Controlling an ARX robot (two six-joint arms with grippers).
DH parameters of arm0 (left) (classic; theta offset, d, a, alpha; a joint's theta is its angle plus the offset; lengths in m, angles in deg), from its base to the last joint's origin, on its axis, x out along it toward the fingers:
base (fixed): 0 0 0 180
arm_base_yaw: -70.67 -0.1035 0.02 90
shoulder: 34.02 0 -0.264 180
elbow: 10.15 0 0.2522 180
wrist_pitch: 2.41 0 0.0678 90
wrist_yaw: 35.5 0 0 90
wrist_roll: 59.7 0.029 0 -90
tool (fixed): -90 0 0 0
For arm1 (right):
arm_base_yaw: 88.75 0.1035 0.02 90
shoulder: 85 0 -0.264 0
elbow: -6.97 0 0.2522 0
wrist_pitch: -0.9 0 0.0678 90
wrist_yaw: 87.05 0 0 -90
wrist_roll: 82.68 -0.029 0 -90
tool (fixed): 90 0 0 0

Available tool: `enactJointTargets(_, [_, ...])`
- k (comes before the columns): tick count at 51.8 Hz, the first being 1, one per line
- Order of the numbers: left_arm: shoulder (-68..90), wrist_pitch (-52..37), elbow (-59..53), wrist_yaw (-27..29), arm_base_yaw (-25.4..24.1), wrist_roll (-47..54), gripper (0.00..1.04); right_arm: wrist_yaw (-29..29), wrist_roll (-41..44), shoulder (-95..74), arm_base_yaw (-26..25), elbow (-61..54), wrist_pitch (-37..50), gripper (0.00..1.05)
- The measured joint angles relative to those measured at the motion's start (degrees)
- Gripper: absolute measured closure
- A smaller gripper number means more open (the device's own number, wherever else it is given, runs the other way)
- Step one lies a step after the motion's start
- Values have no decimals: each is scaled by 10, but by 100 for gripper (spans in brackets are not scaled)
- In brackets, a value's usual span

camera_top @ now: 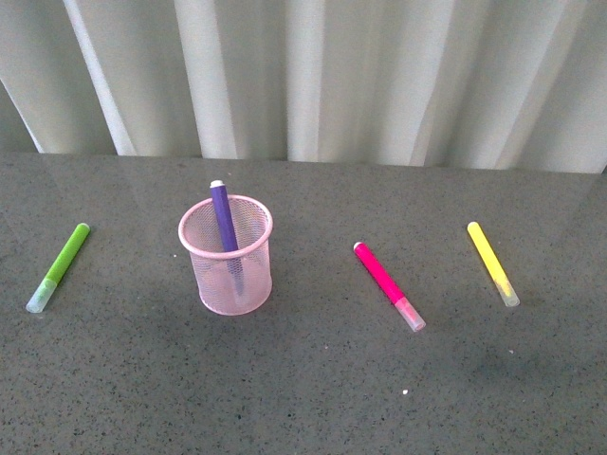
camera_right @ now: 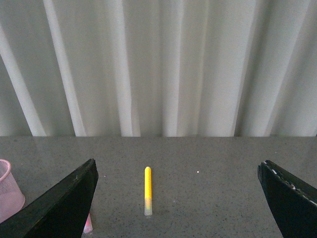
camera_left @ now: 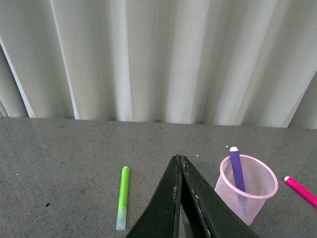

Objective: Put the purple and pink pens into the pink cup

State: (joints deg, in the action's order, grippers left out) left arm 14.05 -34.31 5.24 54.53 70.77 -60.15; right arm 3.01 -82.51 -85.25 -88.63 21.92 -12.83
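- Left gripper (camera_left: pixel 178 158) is closest to its wrist cam: jaws clamped flat against each other, nothing pinched between them.
- Right gripper (camera_right: pixel 177 166) is the opposite, jaws spread wide and empty.
- Cup (camera_left: pixel 257 198) stands upright just off the robot's-right side of the shut left jaws, a bit ahead of the tips and not touching them.
- Purple pen (camera_left: pixel 237 168) is already in the cup, leaning on the rim with its white-tipped end poking out the top.
- Green pen (camera_left: pixel 123 196) lies flat on the other side of the left jaws, near but clear of them.
- Pink pen (camera_top: pixel 387 284) is flat on the table (camera_top: pixel 313 379), out of the cup and well off to its right. From the right wrist only a sliver shows, just inside the left finger (camera_right: pixel 74 198) and mostly hidden behind it.
- Yellow pen (camera_right: pixel 147 191) lies ahead of the open right jaws, in the gap between them, nearer the left finger, clear cap end toward the gripper.
- Pale curtain (camera_top: pixel 332 76) hangs behind everything.
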Motion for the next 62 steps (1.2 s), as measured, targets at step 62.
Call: enactJointTargets(62, [-366,340,-11,0,0,0,101,0,0,0,0,0,0,7])
